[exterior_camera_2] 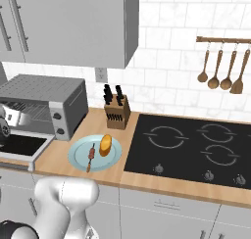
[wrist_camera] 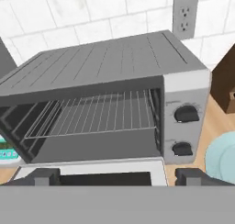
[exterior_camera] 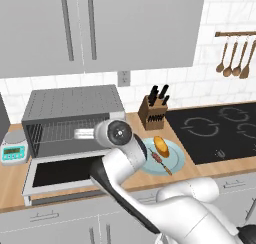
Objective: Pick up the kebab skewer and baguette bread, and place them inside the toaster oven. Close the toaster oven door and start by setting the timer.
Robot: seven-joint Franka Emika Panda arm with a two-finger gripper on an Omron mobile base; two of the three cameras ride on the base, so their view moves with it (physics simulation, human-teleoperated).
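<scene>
White arm (exterior_camera: pixel 125 163) bent low, gripper (wrist_camera: pixel 117 178) wide open, empty.

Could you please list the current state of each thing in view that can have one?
toaster oven: empty, wire rack bare.
toaster oven door: dropped fully open, lying flat.
kebab skewer: lying on the plate, not held.
baguette bread: lying on the plate beside the skewer, not held.
plate: on the counter, holding both foods.
gripper: open, fingers wide apart, holding nothing.
</scene>
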